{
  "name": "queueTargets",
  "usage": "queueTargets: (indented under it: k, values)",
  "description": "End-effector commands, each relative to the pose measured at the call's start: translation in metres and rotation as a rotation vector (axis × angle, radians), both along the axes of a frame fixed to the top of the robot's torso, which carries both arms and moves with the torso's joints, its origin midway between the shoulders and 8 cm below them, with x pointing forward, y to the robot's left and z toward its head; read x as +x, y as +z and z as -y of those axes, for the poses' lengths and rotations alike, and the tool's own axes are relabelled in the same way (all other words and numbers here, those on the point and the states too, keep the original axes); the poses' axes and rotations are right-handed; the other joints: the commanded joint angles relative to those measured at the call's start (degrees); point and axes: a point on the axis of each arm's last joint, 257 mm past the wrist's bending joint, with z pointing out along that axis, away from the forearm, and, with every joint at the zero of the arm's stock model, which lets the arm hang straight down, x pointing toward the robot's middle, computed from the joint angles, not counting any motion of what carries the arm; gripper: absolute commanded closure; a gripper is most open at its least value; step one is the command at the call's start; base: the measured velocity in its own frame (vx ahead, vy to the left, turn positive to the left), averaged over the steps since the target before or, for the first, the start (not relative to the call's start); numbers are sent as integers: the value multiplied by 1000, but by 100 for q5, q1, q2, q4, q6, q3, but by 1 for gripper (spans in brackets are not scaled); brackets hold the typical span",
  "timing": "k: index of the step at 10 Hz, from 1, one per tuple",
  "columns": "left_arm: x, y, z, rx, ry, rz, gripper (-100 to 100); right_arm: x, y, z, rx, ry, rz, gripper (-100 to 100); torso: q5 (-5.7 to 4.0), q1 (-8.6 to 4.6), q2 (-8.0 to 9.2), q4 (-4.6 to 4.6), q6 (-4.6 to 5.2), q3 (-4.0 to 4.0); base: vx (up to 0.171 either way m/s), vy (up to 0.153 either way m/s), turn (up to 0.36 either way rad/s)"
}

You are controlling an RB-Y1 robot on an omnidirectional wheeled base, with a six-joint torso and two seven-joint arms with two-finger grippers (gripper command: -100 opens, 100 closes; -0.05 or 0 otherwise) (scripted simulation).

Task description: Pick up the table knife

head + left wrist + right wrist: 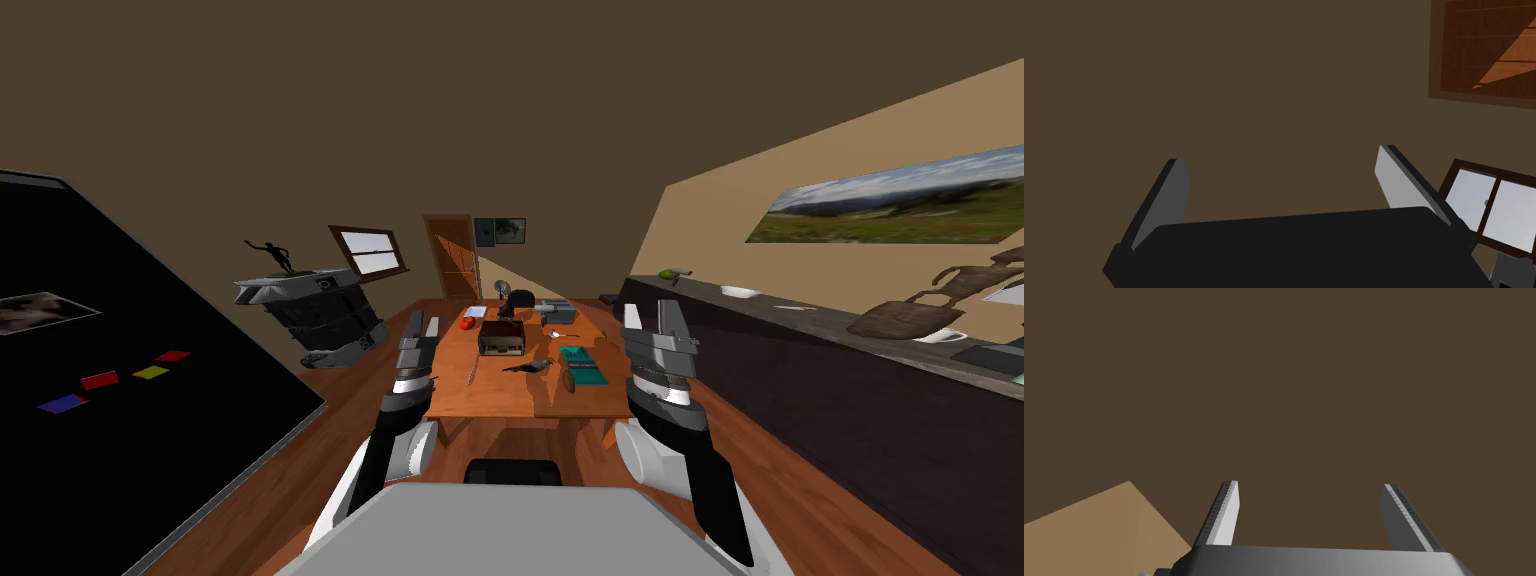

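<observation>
Thin knife is lying flat on the surface, near its L edge, close to the L claw. L claw and R claw are both gaping, pointing up. Risk: knife skidding away under a shallow pinch.

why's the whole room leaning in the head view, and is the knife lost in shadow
Head view: the lean comes from the rolled wide lens, not the room; the table knife shows as a thin pale line on a lit part of the table. Left wrist view: the open left gripper has one finger shaded, one bright.
</observation>
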Motion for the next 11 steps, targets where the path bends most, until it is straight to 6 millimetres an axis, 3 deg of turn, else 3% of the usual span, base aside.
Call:
queueTargets:
  k: [1,4,8,9,11]
  values:
    - [9,-14,2,45,-12,-48,-100,0,0,0,0,0,0,0,0,0,0,0,0,0,-60,-12,-110]
    - [29,-47,0,114,-16,-151,-100,0,0,0,0,0,0,0,-1,-4,45,10,2,26,-125,-21,-103]
    - [61,-108,-14,207,8,-330,-100,0,0,0,0,0,0,0,1,7,61,14,1,35,-151,-6,-161]
    - [62,-114,-15,206,8,-343,-100,0,0,0,0,0,0,0,2,7,62,14,2,36,-117,-7,-64]
    - [78,-149,-28,252,31,-443,-100,0,0,0,0,0,0,0,1,2,43,10,1,26,-113,-12,-153]
